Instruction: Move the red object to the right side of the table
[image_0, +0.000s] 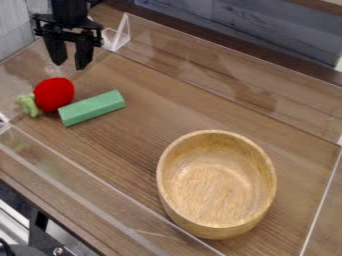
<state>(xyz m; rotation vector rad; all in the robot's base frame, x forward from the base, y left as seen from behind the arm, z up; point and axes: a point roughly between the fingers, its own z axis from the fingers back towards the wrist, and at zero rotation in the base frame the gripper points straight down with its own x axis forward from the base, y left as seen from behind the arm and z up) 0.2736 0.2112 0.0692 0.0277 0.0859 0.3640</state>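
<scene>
The red toy (55, 93) sat on the table (167, 95) w/ the green block (92, 108) beside it, nr the gripper (67, 68).

brown wood-grain table (127, 165) with a red object (55, 93), green block (92, 108) and round wooden bowl (217, 184) on it

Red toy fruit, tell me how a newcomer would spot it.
From the big wooden bowl, look toward the table's far-left corner. Beside the green block sits the fruit: round, bright red, leafy green at one end.
</scene>
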